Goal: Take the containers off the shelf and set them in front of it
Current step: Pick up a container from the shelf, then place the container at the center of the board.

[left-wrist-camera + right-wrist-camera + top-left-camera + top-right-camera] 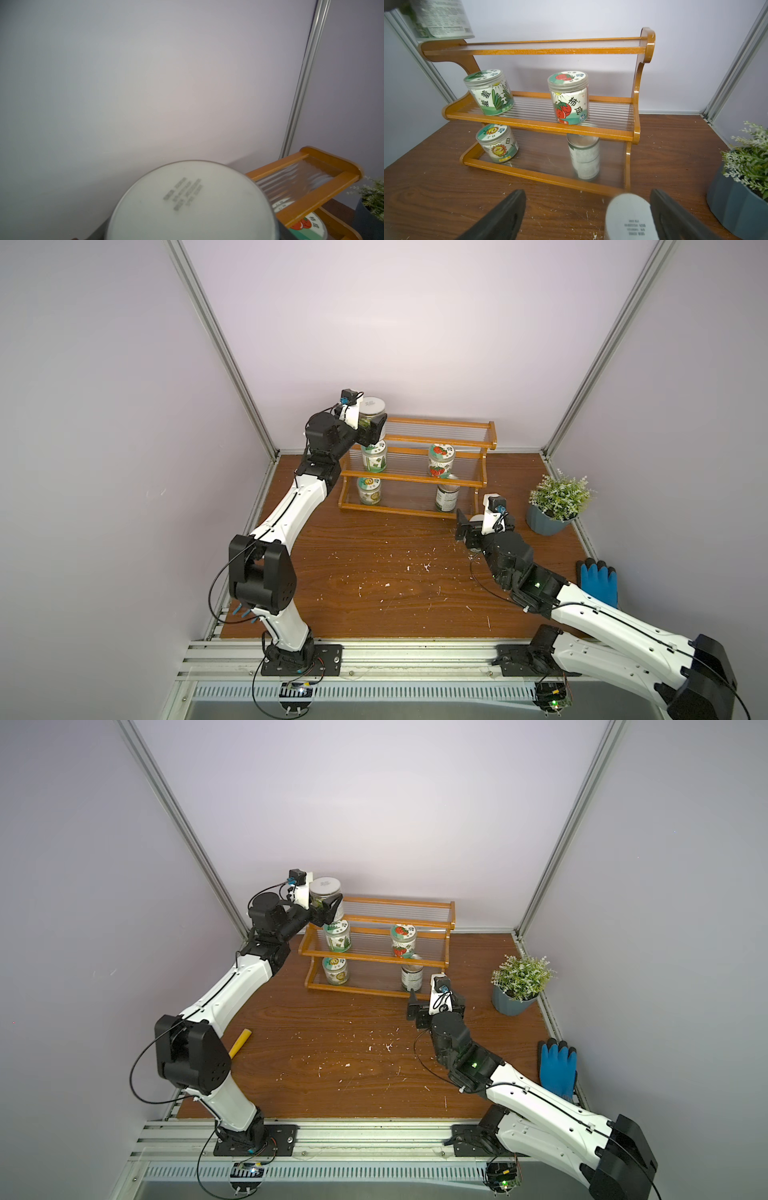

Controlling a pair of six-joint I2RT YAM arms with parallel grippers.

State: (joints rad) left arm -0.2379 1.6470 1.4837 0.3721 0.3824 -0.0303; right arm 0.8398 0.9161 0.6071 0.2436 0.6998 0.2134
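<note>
At the shelf's top tier, left end: top jar (372,406), white lid, clamped across its body by my left pincer (372,430), jaws drawn in on it. From the right wrist its base sits about level with the top rail; I cannot tell whether it has cleared the tier. That arm's own camera shows only the lid, close and blurred.

Step in hand, as I judge it: lift and carry out. To do it well:
- Raise straight up first, so the base clears the shelf (550,51) front rail.
- Then draw back toward me, jar upright, clear of the green jar (374,456) directly below.
- Set it flat on the bare table (374,572) in front before letting go.

On the tiers: green jar and red jar (441,460) in the middle; yellow jar (370,490) and can (447,497) at the bottom.

Right pincer (587,199): jaws wide, gripping nothing. A white-lidded jar (629,216) stands on the table before the shelf's right end, close against one finger; I cannot tell if they touch. Withdraw without nudging it. Plant pot (548,522) nearby.
</note>
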